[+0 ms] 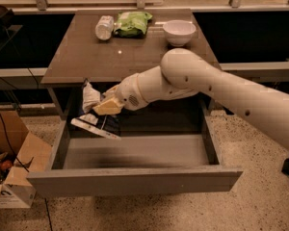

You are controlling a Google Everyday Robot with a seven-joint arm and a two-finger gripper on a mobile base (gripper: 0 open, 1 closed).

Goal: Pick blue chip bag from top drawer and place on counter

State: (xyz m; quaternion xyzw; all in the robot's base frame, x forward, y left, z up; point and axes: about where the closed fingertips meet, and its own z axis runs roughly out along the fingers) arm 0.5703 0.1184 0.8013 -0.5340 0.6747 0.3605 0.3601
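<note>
The blue chip bag (97, 115), dark navy with white patches, hangs in my gripper (106, 106), lifted above the left side of the open top drawer (135, 179), just under the counter's front edge. My gripper is shut on the bag's upper part. My white arm reaches in from the right across the drawer. The counter (106, 57) is a grey-brown square tabletop above the drawer. The drawer's grey floor is bare below the bag.
On the counter's far side lie a clear plastic bottle (104, 27), a light green snack bag (132, 23) and a white bowl (179, 32). A cardboard box (12, 170) stands on the floor at the left of the drawer.
</note>
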